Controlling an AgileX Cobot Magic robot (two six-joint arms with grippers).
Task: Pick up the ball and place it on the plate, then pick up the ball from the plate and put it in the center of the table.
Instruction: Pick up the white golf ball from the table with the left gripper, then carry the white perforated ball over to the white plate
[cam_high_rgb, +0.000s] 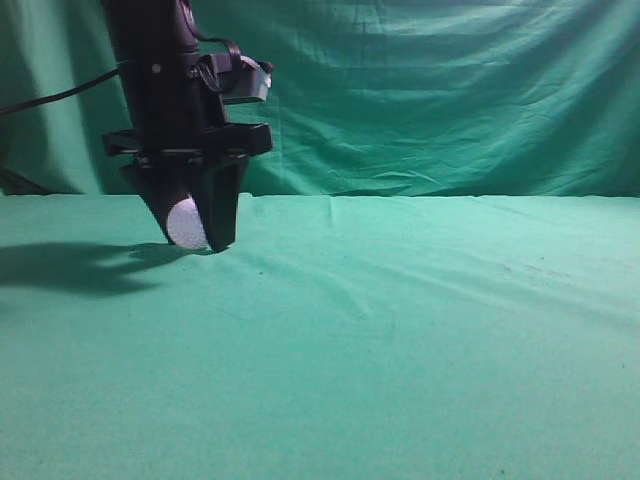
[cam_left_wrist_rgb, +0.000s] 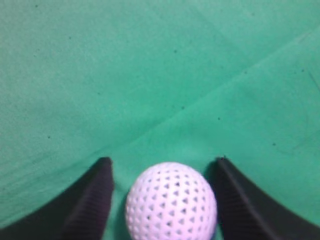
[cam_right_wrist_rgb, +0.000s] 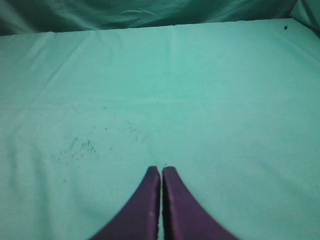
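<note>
Left claw (cam_high_rgb: 195, 232) hangs from a black arm on the left side of the exterior view, its two dark, tapering fingers pointing down at the table (cam_high_rgb: 420, 330). Between those fingers sits the ball (cam_high_rgb: 186, 223), a small white sphere low in the claw, near the fingertips. From this side angle the tips and the underside of the ball look level with or just above the cloth; whether they touch it cannot be told.

Seen from the left wrist, the ball (cam_left_wrist_rgb: 171, 202) shows its surface plainly: matte white, covered in regular rows of small dimples. It lies between the two black fingers (cam_left_wrist_rgb: 87, 205), whose inner edges curve outward like horns and carry a fine ribbed texture. A thin strip of green shows only on the left side between ball and finger; on the right the ball meets the finger.

Teal-green cloth covers the table, soft and slightly wrinkled, with shallow creases running across it and a few tiny dark specks. Behind it hangs a darker green curtain (cam_high_rgb: 450, 90) with loose folds. The arm's shadow (cam_high_rgb: 80, 268) falls leftward over the cloth.

Right claw (cam_right_wrist_rgb: 161, 170) appears only in its own wrist view: two smooth, purplish-dark fingers tapering to points, closed together with just a hairline seam between them, holding nothing, above bare cloth (cam_right_wrist_rgb: 225, 100) dotted with faint dark flecks.
</note>
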